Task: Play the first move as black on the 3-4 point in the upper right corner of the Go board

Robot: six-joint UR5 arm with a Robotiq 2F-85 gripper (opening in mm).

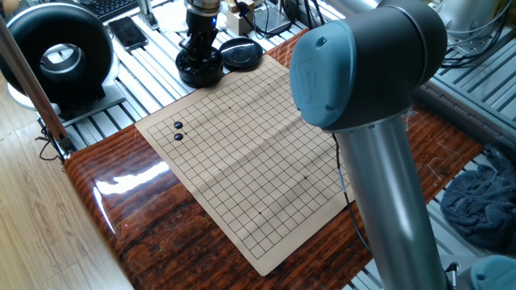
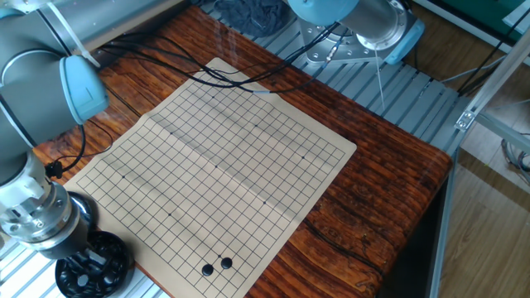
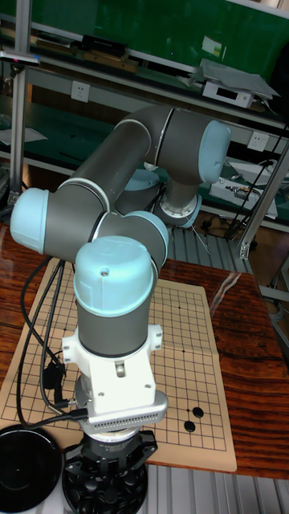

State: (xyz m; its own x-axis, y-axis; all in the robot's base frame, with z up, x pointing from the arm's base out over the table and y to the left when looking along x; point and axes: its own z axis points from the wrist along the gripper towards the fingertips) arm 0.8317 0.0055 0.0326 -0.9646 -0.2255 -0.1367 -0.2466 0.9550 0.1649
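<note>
Two black stones (image 1: 178, 131) sit side by side on the board (image 1: 250, 153), near one edge, by a corner. The gripper (image 1: 199, 50) is down inside the bowl (image 1: 200, 71) of stones just off the middle of the board's edge; whether its fingers are apart or pinched on a stone, I can't tell. A black lid (image 1: 241, 53) lies beside the bowl.

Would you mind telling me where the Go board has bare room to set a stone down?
Nearly all the Go board is bare grid, from the cables at its far corner to the wood edge. Only the corner with two black stones, near the bowl under the pincer, is crowded.
</note>
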